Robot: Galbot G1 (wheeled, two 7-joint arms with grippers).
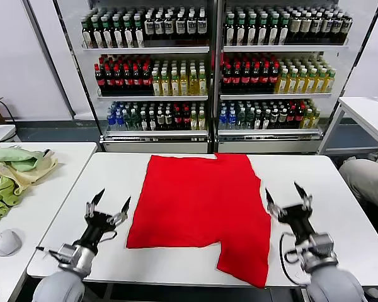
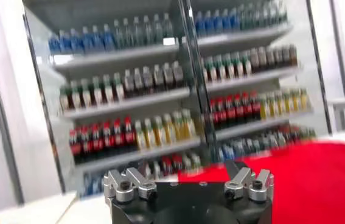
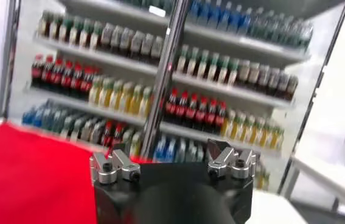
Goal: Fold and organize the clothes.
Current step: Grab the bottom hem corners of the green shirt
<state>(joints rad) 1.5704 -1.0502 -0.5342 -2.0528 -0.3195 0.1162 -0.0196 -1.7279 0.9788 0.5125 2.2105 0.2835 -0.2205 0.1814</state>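
Both arms reach in from the near edge of the white surface (image 1: 315,207), one on each side of the shirt. To the left of the cloth the left gripper (image 1: 108,211) hangs with its fingers spread wide apart, holding nothing. The right gripper (image 1: 287,202) stands just off the shirt's right edge, also spread wide and empty.

Between them lies the red T-shirt (image 1: 198,207), roughly flat on the surface, its plain side up, with no print showing. One part hangs lower toward the near right edge, so the outline is uneven. No gripper touches it.

By my reading the folding has not begun; this looks like the approach before the first grasp. The next move probably calls for each gripper to come down onto an edge or corner of the shirt, pinch only the cloth, and lift evenly so a fold falls straight.

Behind the surface stand glass-fronted shelves (image 1: 208,47), filled row upon row with bottles (image 1: 148,25) of drinks. On a side table (image 1: 69,154) to the left lies a heap of pale green and yellow cloths (image 1: 16,173), well apart from the shirt.
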